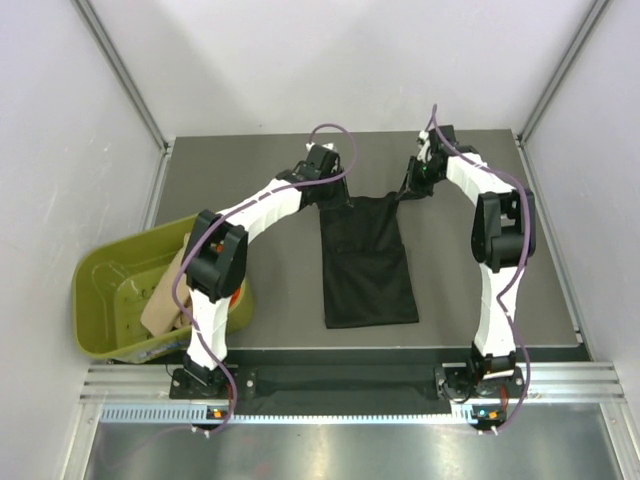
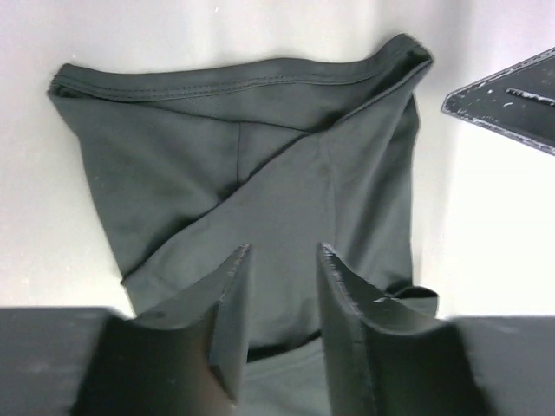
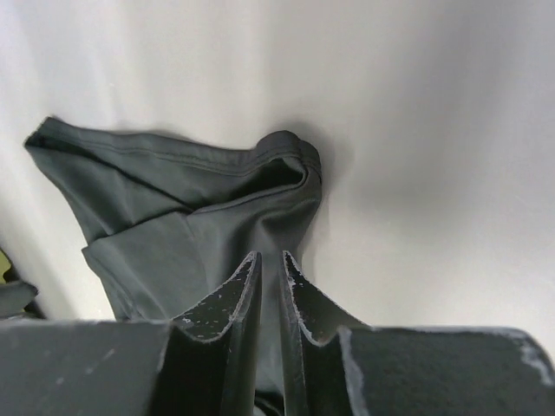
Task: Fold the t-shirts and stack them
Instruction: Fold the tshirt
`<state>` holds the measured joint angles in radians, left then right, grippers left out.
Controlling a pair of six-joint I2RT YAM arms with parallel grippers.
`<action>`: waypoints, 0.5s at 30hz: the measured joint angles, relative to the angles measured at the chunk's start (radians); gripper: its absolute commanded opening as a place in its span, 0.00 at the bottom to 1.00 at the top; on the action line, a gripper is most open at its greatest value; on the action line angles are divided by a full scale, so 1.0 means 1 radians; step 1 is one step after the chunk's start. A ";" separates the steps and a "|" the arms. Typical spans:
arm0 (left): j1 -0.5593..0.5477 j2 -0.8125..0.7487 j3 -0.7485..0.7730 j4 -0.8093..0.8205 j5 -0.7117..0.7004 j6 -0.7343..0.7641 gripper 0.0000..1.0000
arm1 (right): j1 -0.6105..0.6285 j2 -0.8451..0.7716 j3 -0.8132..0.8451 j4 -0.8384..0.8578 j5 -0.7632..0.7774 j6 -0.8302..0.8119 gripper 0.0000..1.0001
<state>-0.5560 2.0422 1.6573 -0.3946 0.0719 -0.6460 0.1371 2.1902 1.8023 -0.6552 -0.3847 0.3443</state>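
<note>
Fingers [image 2: 224,303] of the left gripper [image 2: 284,249] stand part-open and empty above the black t-shirt [image 1: 368,270], while the right gripper [image 3: 270,256] has its fingers [image 3: 238,303] drawn to a thin slit with the same cloth beneath them. Seen from above, the two arms reach to the far end of the shirt, one at each top corner, and hover over that edge on the dark table [image 1: 250,190]. The rest of the shirt lies flat as a long folded strip down the middle, its near edge just short of the table's front rim. Both wrist views show the stitched hem [image 2: 243,82] lying creased on the pale-looking tabletop. Bare tabletop runs along both long sides of the strip, wider on the right. At the near left corner sits an olive-green tub [image 1: 100,290] holding the beige t-shirt [image 1: 163,298], with a patch of the orange-red t-shirt [image 1: 238,297] showing beside the left arm.
</note>
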 measured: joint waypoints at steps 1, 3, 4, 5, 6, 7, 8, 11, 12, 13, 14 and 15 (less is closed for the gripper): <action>0.000 0.013 0.008 0.001 0.001 -0.001 0.46 | 0.000 0.013 0.000 0.001 -0.011 0.004 0.13; 0.000 0.037 0.015 0.001 0.000 0.005 0.48 | 0.001 0.035 0.000 0.005 -0.029 0.013 0.14; 0.000 0.045 0.017 -0.001 -0.002 0.011 0.49 | 0.001 0.044 0.000 0.005 -0.037 0.016 0.14; 0.002 0.058 0.023 -0.009 -0.002 0.027 0.49 | 0.002 0.050 0.000 0.006 -0.042 0.019 0.14; 0.003 0.074 0.040 -0.026 -0.002 0.047 0.49 | 0.002 0.056 0.000 0.008 -0.048 0.024 0.14; 0.005 0.092 0.061 -0.040 -0.002 0.065 0.49 | 0.003 0.058 0.000 0.012 -0.053 0.026 0.14; 0.008 0.113 0.088 -0.053 0.001 0.084 0.49 | 0.004 0.061 0.001 0.017 -0.058 0.027 0.14; 0.020 0.169 0.147 -0.082 0.013 0.140 0.48 | 0.006 0.064 0.016 0.021 -0.068 0.033 0.14; 0.024 0.185 0.160 -0.093 0.014 0.155 0.48 | 0.006 0.064 0.024 0.024 -0.071 0.034 0.14; 0.027 0.198 0.167 -0.101 0.016 0.169 0.48 | 0.006 0.064 0.031 0.027 -0.074 0.034 0.14; 0.030 0.208 0.170 -0.108 0.016 0.179 0.48 | 0.006 0.064 0.034 0.034 -0.077 0.034 0.14; 0.032 0.214 0.171 -0.115 0.016 0.187 0.47 | 0.006 0.064 0.038 0.039 -0.081 0.035 0.14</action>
<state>-0.5240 2.2559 1.8286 -0.5098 0.0875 -0.4587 0.1429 2.2547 1.8404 -0.6163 -0.4660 0.3790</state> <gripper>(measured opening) 0.479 0.139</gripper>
